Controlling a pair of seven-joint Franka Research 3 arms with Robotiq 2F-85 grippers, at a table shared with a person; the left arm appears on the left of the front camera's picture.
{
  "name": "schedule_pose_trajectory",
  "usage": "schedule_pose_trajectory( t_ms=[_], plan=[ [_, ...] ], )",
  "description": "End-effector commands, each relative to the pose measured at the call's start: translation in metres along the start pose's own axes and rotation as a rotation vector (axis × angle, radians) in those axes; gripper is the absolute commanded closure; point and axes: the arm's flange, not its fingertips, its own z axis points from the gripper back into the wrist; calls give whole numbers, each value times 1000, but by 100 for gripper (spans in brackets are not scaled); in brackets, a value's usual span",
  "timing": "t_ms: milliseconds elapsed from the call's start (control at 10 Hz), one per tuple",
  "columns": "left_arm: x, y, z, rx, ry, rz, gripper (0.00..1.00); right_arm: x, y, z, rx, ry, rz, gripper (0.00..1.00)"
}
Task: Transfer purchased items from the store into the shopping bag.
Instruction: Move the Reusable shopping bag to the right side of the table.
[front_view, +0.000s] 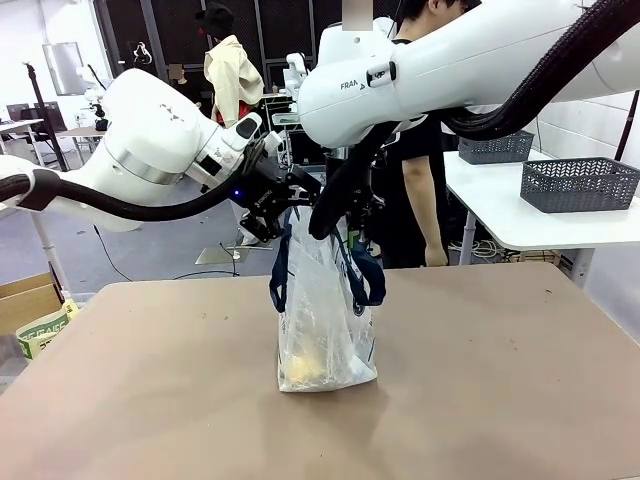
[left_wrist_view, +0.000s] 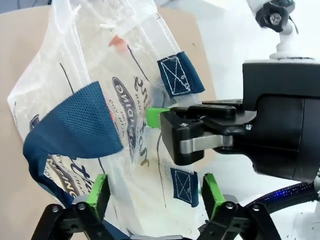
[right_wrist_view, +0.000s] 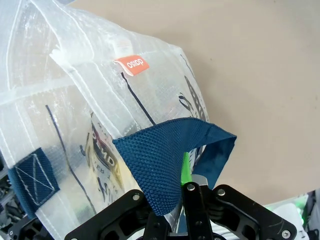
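Note:
The shopping bag stands upright in the middle of the table, clear plastic with navy straps and a navy logo. Pale yellow purchased items show through its bottom. My right gripper is at the bag's top and is shut on a navy strap and the rim beside it. My left gripper hangs at the bag's top left edge. Its green pads stand wide apart on either side of the bag wall, so it is open. The right gripper's pad pinches the rim ahead of it.
A person in a black shirt stands behind the table. Two dark grey lattice baskets sit on a white side table at the right; whether either is the store I cannot tell. A cardboard box lies off the table's left.

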Motion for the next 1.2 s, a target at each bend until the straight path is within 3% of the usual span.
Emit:
schedule_pose_trajectory(
  t_ms=[0,600,1100],
  plan=[
    [-9,6,7,-37,5,-24,0,3,2,0,31,0,-18,100],
    [-16,-9,-15,-77,59,-70,0,2,1,-3,35,7,-19,100],
    [-23,-18,-26,-1,95,-145,0,3,0,-4,44,5,-12,100]
  ],
)
